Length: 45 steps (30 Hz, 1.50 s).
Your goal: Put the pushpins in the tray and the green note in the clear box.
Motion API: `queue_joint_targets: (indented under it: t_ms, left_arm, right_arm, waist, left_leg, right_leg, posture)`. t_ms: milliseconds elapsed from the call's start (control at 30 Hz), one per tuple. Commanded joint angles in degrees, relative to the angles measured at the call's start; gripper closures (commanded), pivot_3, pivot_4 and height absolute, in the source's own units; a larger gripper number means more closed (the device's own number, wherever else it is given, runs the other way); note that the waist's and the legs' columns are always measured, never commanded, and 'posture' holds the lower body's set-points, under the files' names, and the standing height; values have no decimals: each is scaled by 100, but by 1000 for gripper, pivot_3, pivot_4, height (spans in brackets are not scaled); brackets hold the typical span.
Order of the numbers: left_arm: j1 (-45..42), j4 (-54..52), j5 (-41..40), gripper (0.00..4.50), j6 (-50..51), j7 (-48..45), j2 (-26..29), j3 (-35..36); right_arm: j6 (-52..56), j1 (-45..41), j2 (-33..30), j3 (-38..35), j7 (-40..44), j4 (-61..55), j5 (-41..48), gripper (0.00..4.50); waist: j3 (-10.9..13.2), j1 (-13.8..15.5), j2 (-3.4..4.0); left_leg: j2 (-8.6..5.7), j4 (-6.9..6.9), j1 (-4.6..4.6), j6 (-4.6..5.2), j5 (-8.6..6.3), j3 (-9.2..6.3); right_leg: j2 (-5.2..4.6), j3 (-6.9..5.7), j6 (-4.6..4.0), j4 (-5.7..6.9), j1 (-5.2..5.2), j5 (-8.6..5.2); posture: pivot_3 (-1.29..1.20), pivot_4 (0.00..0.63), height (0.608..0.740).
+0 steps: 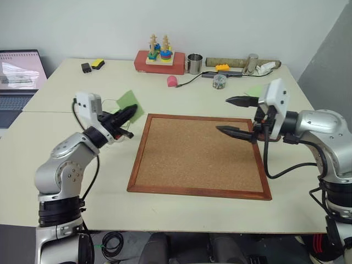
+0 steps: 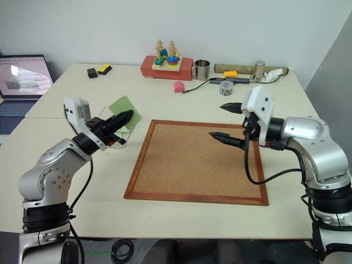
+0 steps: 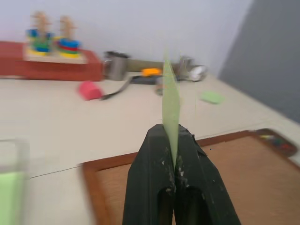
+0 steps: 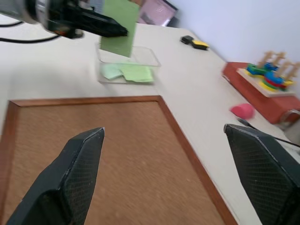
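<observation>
From the head camera I see my left gripper (image 1: 127,114) pinching the green note (image 1: 130,102) left of the corkboard (image 1: 201,155); my right gripper (image 1: 237,116) gapes wide. The right wrist camera shows the note above the clear box (image 4: 149,57).

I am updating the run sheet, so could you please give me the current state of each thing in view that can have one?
left pincer: shut on the green note, over the clear box
right pincer: open, empty, above the corkboard
green note: held upright on edge, off the table
clear box: open-topped, green papers lying inside
corkboard: flat on the table, surface bare
laptop: open, screen lit
metal cup: upright
</observation>
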Motion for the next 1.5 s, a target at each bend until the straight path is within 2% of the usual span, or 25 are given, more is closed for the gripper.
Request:
queue_joint_targets:
  t_ms: [33, 167, 233, 267, 533, 633, 700, 833, 933, 1000, 1100, 1233, 1367, 1500]
  left_arm:
    - [-411, 665, 575, 4500, -457, 388, 221, 119]
    - [-696, 1340, 855, 4500, -598, 560, 253, 71]
    - [-780, 1602, 976, 4101, -603, 656, 252, 51]
    - [-805, 1680, 1003, 4046, -601, 665, 251, 51]
    - [-921, 1905, 1218, 2481, -649, 631, 264, -11]
    - [-907, 1832, 1237, 2067, -634, 572, 256, -42]
    - [-862, 1744, 1249, 1506, -606, 543, 273, -46]
    - [-634, 1299, 1292, 557, -454, 313, 549, -89]
    - [-402, 917, 1312, 42, -367, -65, 885, -214]
    - [-163, 621, 1309, 42, -217, -550, 1289, -361]
    - [609, -100, 1512, 42, -684, -1558, 2148, -531]
    - [1668, -423, 1624, 42, -1204, -2727, 3152, -232]
    - [2068, -144, 1451, 42, -1317, -3241, 3468, 251]
    - [2302, -52, 1458, 42, -1385, -3477, 3437, 489]
  right_arm:
    - [52, -177, 37, 84, 27, -137, 78, 223]
    - [62, -163, 63, 132, 23, -137, 72, 223]
    - [77, -139, 63, 142, 7, -157, 58, 197]
    - [89, -124, 60, 141, -1, -174, 59, 197]
    - [177, 6, -36, 88, -27, -283, 47, 197]
    - [171, 11, -48, 84, -31, -276, 37, 197]
    - [158, 8, -53, 85, -33, -267, 26, 197]
    - [130, -8, -90, 10, -62, -226, 9, 197]
    - [98, 42, -170, -99, -83, -205, 2, 197]
    - [55, 133, -287, -223, -59, -179, -4, 197]
    - [-128, 480, -625, -550, 20, -143, -77, 197]
    - [-290, 1371, -1686, -1225, 788, -69, -19, 197]
    - [-424, 2082, -2446, -1870, 1347, 246, 15, 197]
    - [-663, 2452, -2712, -2188, 1515, 568, -109, 197]
  waist:
    - [0, 0, -1]
    - [1, -4, -1]
    - [1, -13, -1]
    - [1, -18, -1]
    - [1, -21, -2]
    - [1, -22, -2]
    - [1, -22, -2]
    - [2, -27, -3]
    - [2, -33, -4]
    - [4, -40, -6]
    - [7, -50, -11]
    - [9, -9, -9]
    - [16, -3, 2]
    - [16, -34, 2]
  left_leg:
    - [0, 0, -1, 0, 0, 0]
    - [0, -2, -3, 0, 0, 1]
    - [1, -3, -4, 0, 0, 0]
    - [1, -4, -3, 0, 0, 1]
    - [2, -5, -4, 0, 0, 0]
    - [2, -4, -4, 0, 0, 0]
    - [2, -5, -4, 0, 0, 0]
    - [3, -5, -4, 0, 0, 0]
    - [4, -7, -4, -1, -1, 2]
    - [4, -8, -4, -1, -1, 1]
    - [5, -16, -5, -2, -1, 8]
    - [11, -36, -13, -3, -2, 27]
    - [13, -41, -24, -2, -2, 30]
    - [17, -41, -11, -2, -2, 40]
  right_leg:
    - [-1, -1, 0, 0, -1, 0]
    - [-2, -2, -1, 2, -4, 0]
    - [-2, -3, -1, 3, -6, 1]
    - [-2, -3, -1, 3, -6, 1]
    - [-2, -5, -1, 6, -8, 1]
    - [-3, -4, -1, 6, -8, 1]
    - [-3, -4, -1, 6, -8, 1]
    - [-2, -5, -1, 6, -8, 1]
    - [-3, -3, -2, 7, -11, 1]
    - [-3, -4, -2, 8, -12, 1]
    - [-4, 1, -3, 6, -19, 0]
    - [-18, 11, -17, 8, -46, -8]
    - [-20, 4, -30, 8, -60, -18]
    - [-7, 5, -12, 14, -58, -31]
  posture:
    - [0, 150, 740]
    - [0, 150, 740]
    - [0, 150, 740]
    - [0, 150, 740]
    - [0, 150, 740]
    - [0, 150, 740]
    - [0, 150, 740]
    - [0, 150, 740]
    - [0, 150, 740]
    - [0, 150, 740]
    - [0, 150, 740]
    - [0, 150, 740]
    - [0, 150, 740]
    - [0, 150, 740]
